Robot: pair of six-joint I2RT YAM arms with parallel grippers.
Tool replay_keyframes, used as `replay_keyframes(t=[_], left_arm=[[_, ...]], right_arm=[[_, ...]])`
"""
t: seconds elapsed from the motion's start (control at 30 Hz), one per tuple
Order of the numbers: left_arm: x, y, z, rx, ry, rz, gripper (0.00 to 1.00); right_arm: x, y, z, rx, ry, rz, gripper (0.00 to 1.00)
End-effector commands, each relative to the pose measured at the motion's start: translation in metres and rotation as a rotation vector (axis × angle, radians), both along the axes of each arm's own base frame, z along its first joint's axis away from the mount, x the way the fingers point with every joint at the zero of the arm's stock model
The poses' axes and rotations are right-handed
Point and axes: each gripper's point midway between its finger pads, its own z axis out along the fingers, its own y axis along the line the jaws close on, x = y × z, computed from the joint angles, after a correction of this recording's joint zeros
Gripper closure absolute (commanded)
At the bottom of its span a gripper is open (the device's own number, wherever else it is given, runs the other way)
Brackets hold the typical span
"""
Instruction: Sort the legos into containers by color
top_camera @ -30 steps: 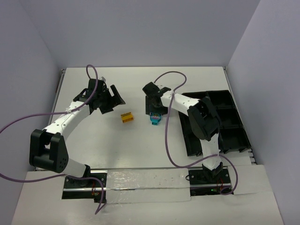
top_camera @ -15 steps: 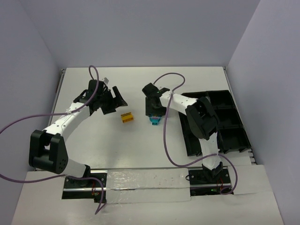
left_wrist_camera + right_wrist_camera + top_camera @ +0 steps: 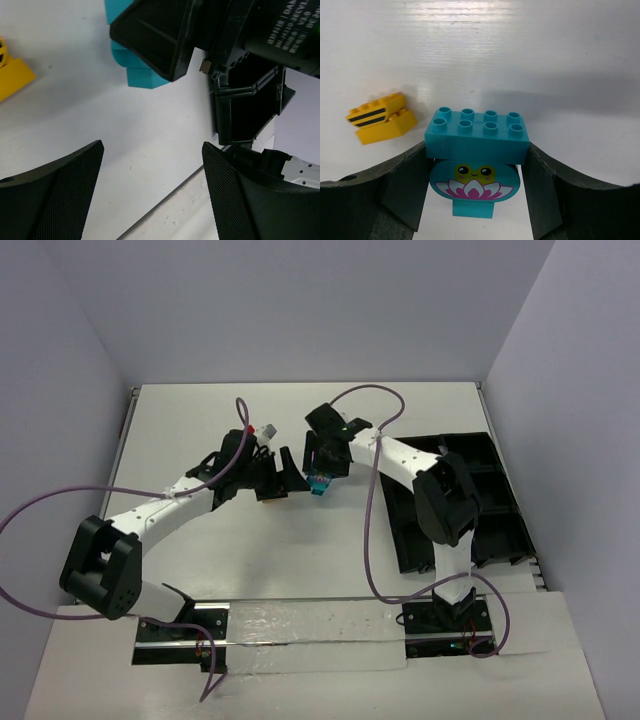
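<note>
Right gripper (image 3: 475,156) clamps cyan studded plastic brick (image 3: 476,136), long axis across its jaws; yellow black-striped brick (image 3: 382,120) nearby; left gripper (image 3: 151,150) gapes empty.

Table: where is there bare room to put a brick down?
Bare table: the far strip behind the left gripper and right gripper, and the near middle in front of them. Crowded: the centre, where both grippers, the cyan brick and yellow brick bunch together.
</note>
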Motion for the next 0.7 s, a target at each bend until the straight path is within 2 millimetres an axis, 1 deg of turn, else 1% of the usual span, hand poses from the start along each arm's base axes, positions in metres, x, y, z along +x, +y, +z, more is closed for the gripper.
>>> replay_keyframes(t=[0.0,0.03,0.17,0.23,0.3,0.43,0.53,0.67], left_arm=[[0.012,-0.018,0.004,-0.072,-0.036,-0.002,0.11],[0.012,-0.019,0.001,-0.075,-0.029,-0.003,0.10],[0.013,-0.025,0.001,-0.097,-0.029,-0.015,0.09],[0.015,-0.031,0.003,-0.109,-0.046,-0.028,0.09],[0.016,-0.034,-0.001,-0.101,-0.041,-0.035,0.09],[0.015,-0.037,-0.007,-0.095,-0.027,-0.039,0.10],[0.015,-0.038,-0.007,-0.101,-0.026,-0.036,0.10],[0.019,-0.039,-0.003,-0.120,-0.032,-0.017,0.15]], right_arm=[[0.011,0.015,0.057,0.133,-0.100,-0.013,0.53],[0.010,0.015,0.060,0.141,-0.102,-0.012,0.53],[0.005,0.016,0.065,0.165,-0.101,-0.006,0.53],[0.003,0.019,0.067,0.185,-0.097,-0.001,0.53],[0.002,0.023,0.068,0.204,-0.092,0.007,0.53],[0.001,0.026,0.075,0.228,-0.098,0.016,0.53],[0.000,0.028,0.080,0.243,-0.100,0.027,0.53],[-0.001,0.030,0.086,0.259,-0.105,0.037,0.53]])
